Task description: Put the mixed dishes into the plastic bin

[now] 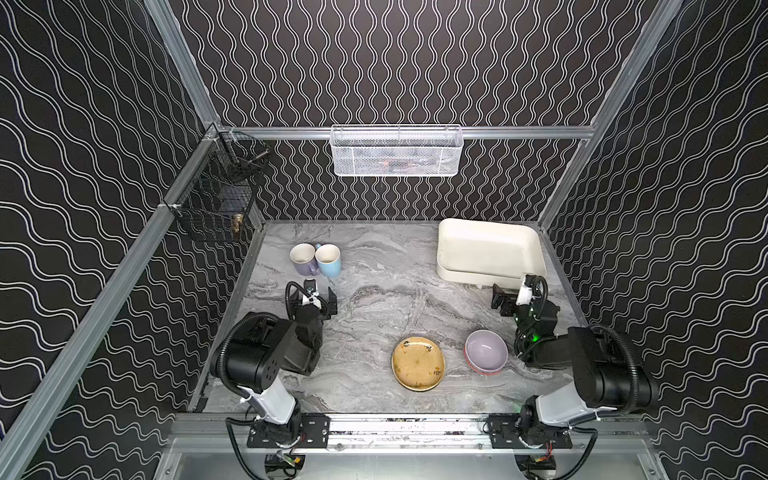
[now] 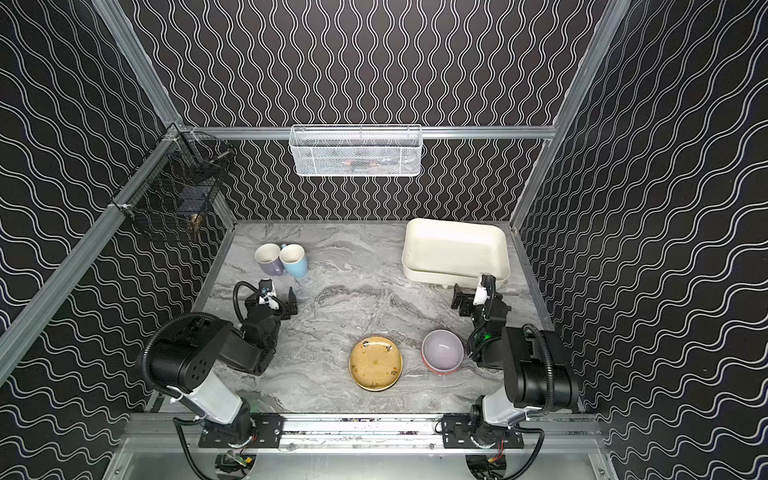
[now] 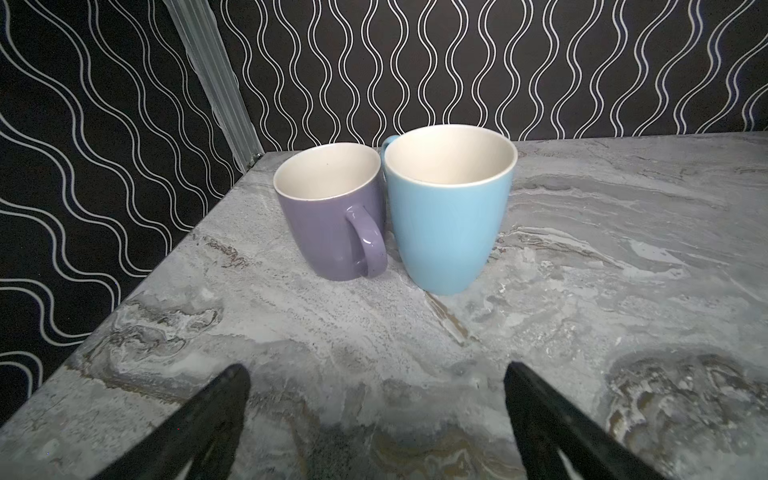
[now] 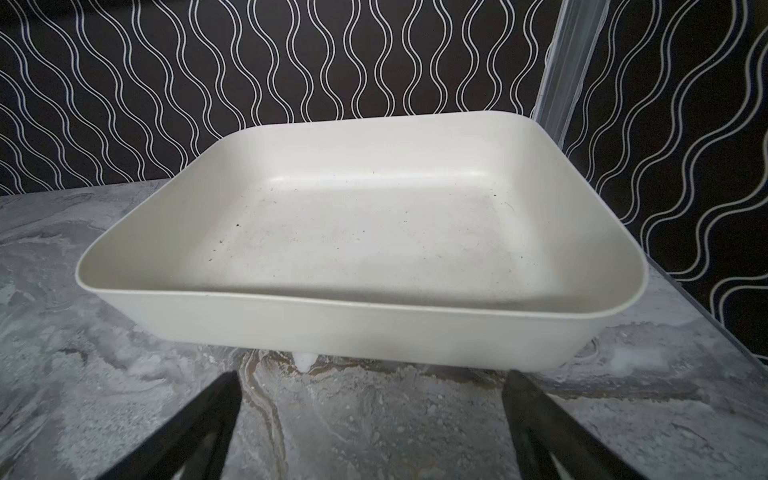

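Cream-white and matte, the plastic bin [image 4: 374, 232] sits in the far right corner of the grey marbled table [image 1: 374, 299]. Its shallow floor is speckled with dark flecks and holds no dish yet, so we judge the task to be at its very start.

Our right claw [image 4: 370, 376] faces the bin's near wall with its jaws wide apart and nothing between them. Our left claw [image 3: 376, 370] is just as wide and empty, and it points at the two mugs at the far left.

The lilac mug [image 3: 328, 232] and the light-blue mug [image 3: 444, 232] are glossy glazed ceramic with white insides. Both stand upright, taper toward the base and touch at the rim. The lilac handle turns toward our claw; the blue one sits behind.

Nearer the front lie a shiny mustard plate [image 1: 417, 363], flat and flecked, and just beside it a smooth lilac bowl [image 1: 486, 351] nested in an orange-rimmed dish [image 1: 473, 366].

Next, we think, the left claw must go forward and close on one mug's wall without knocking its neighbour. It must then carry that mug across the table to the bin.
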Available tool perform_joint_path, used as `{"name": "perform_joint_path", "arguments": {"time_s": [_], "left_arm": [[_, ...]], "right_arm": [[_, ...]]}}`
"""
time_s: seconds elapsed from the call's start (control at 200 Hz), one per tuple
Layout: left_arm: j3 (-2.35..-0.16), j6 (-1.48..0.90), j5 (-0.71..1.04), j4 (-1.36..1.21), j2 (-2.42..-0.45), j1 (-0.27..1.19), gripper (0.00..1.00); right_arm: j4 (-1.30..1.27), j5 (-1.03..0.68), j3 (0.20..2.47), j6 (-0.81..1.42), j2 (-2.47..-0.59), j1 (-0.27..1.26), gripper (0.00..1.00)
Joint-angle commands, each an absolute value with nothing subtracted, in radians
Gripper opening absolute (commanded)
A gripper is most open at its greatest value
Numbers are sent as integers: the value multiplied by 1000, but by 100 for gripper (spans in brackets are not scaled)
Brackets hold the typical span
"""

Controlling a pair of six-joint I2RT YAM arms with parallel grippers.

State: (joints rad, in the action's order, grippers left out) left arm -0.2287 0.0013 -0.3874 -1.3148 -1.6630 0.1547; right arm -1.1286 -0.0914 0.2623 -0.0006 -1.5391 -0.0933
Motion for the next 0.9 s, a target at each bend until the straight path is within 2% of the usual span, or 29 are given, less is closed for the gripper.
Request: {"name": "perform_joint_path", "arguments": {"time_s": [0.0,0.896], "left_arm": [[-226,7,-389,-1348,-1662,151,99],[-256,-33,-345,-1272,-1655,111,99]], "right_arm": [[-1178,-100,262,-11,-1539,-93,99],[-1164,-68,270,0,-1540,-92,99]]}}
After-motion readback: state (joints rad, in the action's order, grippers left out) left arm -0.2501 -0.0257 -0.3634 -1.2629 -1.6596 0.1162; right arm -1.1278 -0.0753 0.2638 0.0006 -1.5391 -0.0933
